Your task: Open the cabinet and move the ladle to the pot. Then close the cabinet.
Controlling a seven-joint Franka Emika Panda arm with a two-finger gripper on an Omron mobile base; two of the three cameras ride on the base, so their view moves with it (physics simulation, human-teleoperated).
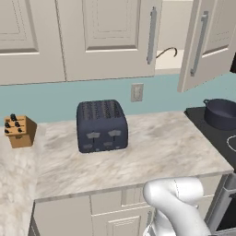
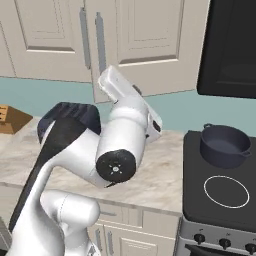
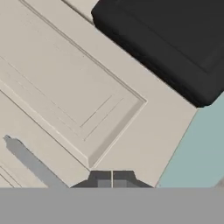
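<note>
Opening the cabinet
Pincer (image 3: 112, 179) pressed together, empty, facing the cabinet (image 3: 78, 100) door; next open it wider. Ladle (image 1: 167, 52) seems still inside.

Cabinet (image 1: 108, 39) matt beige, brushed-metal handles; countertop (image 1: 152, 147) veined marble; pot (image 2: 224, 145) matt dark metal.

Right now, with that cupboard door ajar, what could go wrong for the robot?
1. The tool is shut and sits close against the cabinet door panel; it may bump or scrape the door.
2. The right door stands partly open, so the arm could catch on it while reaching for the ladle inside.
3. The pot is small, so the ladle might tip out once placed in it.
</note>
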